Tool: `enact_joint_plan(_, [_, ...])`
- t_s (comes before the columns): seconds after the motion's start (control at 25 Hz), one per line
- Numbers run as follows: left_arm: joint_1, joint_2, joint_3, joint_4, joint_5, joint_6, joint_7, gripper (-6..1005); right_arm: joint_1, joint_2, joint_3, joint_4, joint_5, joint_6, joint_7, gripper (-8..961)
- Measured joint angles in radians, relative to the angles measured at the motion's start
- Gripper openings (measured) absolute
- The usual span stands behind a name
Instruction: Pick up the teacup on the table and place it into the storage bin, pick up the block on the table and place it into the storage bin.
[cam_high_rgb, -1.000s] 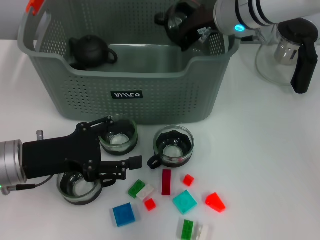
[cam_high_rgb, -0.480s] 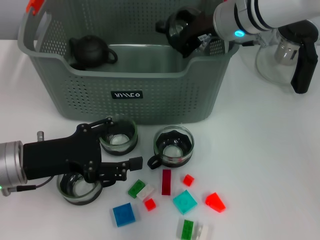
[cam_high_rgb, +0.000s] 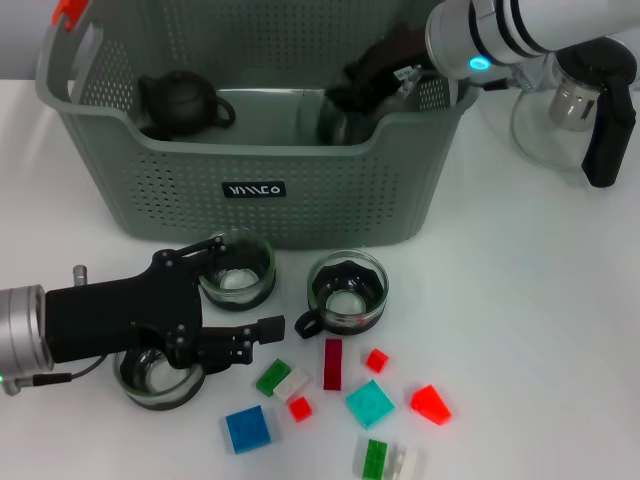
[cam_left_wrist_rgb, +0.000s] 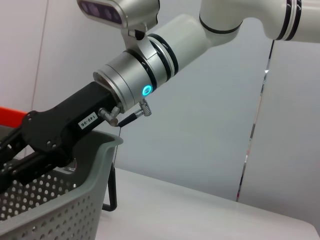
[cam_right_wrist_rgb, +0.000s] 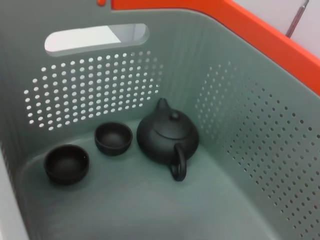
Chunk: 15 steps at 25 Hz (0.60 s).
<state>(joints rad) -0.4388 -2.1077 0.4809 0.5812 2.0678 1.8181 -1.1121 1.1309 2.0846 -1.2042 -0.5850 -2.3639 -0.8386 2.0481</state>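
Inside the storage bin (cam_right_wrist_rgb: 260, 150), two dark cups (cam_right_wrist_rgb: 114, 138) (right wrist only).

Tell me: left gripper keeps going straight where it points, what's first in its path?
Probably the glass cup with the black handle. The left gripper lies low over the table pointing toward the robot's right, and that cup's handle sits just past its fingertips. Height is unclear; it could pass slightly in front.

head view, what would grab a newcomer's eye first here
The big grey-green storage bin fills the back of the table, with the right gripper releasing a glass teacup inside it near a black teapot. In front, the left gripper lies among glass cups beside a scatter of bright blocks.
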Motion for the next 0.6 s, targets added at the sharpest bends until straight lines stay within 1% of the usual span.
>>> enact_joint_plan(0.24, [0.001, 0.0, -0.003, 0.0, 0.0, 0.005, 0.0, 909, -0.013, 0.0, 0.001, -0.034, -0.001, -0.001, 0.01, 423])
enact_joint_plan(0.32, [0.002, 0.0, -0.003, 0.0, 0.0, 0.006, 0.0, 908, -0.027, 0.004, 0.003, -0.062, 0.0, -0.005, 0.01, 466])
enact_joint_plan(0.44, [0.003, 0.0, -0.002, 0.0, 0.0, 0.006, 0.0, 908, -0.057, 0.01, 0.01, -0.132, 0.013, -0.015, 0.01, 531])
enact_joint_plan(0.6, [0.003, 0.0, -0.002, 0.0, 0.0, 0.006, 0.0, 907, -0.118, 0.007, 0.017, -0.271, 0.092, -0.087, 0.005, 628])
